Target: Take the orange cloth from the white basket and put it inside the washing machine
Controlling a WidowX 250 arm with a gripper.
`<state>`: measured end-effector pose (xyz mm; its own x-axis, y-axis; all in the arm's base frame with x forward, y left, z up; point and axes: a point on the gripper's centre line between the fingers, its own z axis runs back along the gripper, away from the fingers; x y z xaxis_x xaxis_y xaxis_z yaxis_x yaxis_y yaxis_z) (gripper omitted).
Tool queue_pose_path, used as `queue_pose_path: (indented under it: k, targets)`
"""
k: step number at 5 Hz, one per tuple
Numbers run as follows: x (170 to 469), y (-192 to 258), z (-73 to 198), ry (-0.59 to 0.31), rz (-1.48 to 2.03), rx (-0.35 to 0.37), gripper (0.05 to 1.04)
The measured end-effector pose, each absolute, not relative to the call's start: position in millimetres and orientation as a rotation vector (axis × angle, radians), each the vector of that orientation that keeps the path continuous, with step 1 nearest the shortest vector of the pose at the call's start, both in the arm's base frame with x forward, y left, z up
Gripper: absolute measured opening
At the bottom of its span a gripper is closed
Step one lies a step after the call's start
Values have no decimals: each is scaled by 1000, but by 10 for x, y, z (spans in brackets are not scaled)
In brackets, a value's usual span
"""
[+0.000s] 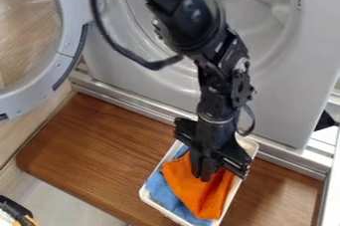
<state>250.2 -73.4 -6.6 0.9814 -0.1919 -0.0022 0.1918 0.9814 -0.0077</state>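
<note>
1. A brown wood-grained bench spreads from the foreground back to the foot of the machine.
2. On it, near the viewer, sits the white basket. Inside, the orange cloth lies rumpled over and beside a blue cloth.
3. The orange cloth should handle as light, limp and textile-soft: nothing to break, little tendency to slip, but ready to sag and trail. A raised fold near its middle looks the best hold, taken deep enough to clear the rim yet shallow enough to leave the blue one behind.
4. The claw points down into the basket, its tip at the orange cloth's upper part. It is nearly closed; I cannot tell whether it is pinching fabric.
5. Behind stands the washing machine, its door swung open to the left of the view, its round opening accessible.
6. I can read no brand, label or writing anywhere.
</note>
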Motion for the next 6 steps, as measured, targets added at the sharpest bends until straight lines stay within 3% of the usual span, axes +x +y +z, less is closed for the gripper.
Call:
queue_pose_path:
  k: [1,2,3,5,6]
  targets:
    - [2488,-738,-90,-17,-190,-16,478]
    - [2481,-732,-188,14,-192,-8,797]
    - [2525,-714,-278,35,-175,-3,1005]
    - [2574,-686,-478,89,-158,0,967]
    - [2583,-672,-525,87,-131,-8,658]
